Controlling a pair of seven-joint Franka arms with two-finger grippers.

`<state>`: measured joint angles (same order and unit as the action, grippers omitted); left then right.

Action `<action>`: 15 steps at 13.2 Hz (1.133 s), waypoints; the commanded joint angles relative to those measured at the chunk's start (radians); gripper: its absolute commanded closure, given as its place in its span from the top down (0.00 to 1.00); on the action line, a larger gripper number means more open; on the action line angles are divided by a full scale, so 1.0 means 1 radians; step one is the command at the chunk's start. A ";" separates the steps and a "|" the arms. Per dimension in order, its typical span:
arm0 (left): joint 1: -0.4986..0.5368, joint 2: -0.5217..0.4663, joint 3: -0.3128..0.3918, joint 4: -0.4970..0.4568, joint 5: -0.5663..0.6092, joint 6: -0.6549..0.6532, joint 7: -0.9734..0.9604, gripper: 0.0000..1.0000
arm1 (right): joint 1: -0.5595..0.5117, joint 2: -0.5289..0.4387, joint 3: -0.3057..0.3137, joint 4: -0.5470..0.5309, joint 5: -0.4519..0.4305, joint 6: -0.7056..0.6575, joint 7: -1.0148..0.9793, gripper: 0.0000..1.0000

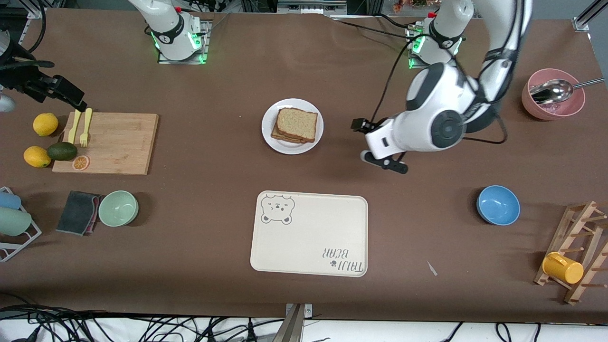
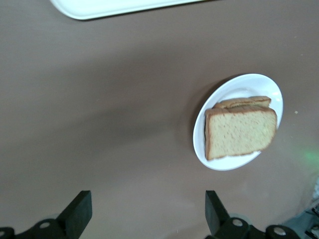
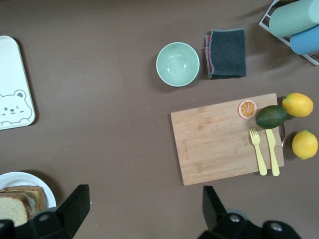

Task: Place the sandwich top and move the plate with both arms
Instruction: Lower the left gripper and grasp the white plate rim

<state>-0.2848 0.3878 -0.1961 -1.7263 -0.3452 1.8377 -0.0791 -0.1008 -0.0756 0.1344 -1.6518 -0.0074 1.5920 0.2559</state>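
Facing camera: "TAIJI BEAR" tray [image 1: 308, 237] lettering

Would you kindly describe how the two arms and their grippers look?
Both arms are glossy white with rounded joints; the left arm has dark grey joint caps and black cables. Each base glows green, with a small red part above. The left gripper and right gripper have black, wedge-shaped fingers.

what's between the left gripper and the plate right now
Nothing visible. The left gripper, fingers open, hangs over bare table beside the plate, toward the left arm's end. The bread slice already lies on top of the stack on the plate. The tray lies nearer the front camera, off that line.
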 commanded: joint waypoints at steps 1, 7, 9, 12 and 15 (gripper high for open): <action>-0.036 0.046 -0.008 -0.085 -0.113 0.151 0.005 1.00 | -0.027 -0.030 0.002 -0.028 0.053 -0.010 -0.032 1.00; -0.080 0.072 -0.032 -0.232 -0.300 0.417 0.176 0.85 | 0.006 0.007 0.028 -0.058 0.035 -0.012 -0.020 1.00; -0.065 0.106 -0.031 -0.236 -0.478 0.414 0.322 0.86 | 0.006 0.007 0.031 -0.094 0.027 -0.012 -0.020 1.00; -0.016 0.169 -0.032 -0.234 -0.648 0.404 0.512 0.87 | 0.004 0.007 0.034 -0.124 0.026 -0.012 -0.017 1.00; 0.004 0.216 -0.032 -0.236 -0.736 0.358 0.629 0.79 | 0.007 0.013 0.036 -0.137 0.012 -0.010 -0.014 1.00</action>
<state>-0.2964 0.5835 -0.2209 -1.9604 -1.0098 2.2241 0.4629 -0.0948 -0.0561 0.1666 -1.7718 0.0175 1.5814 0.2403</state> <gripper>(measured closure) 0.159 0.000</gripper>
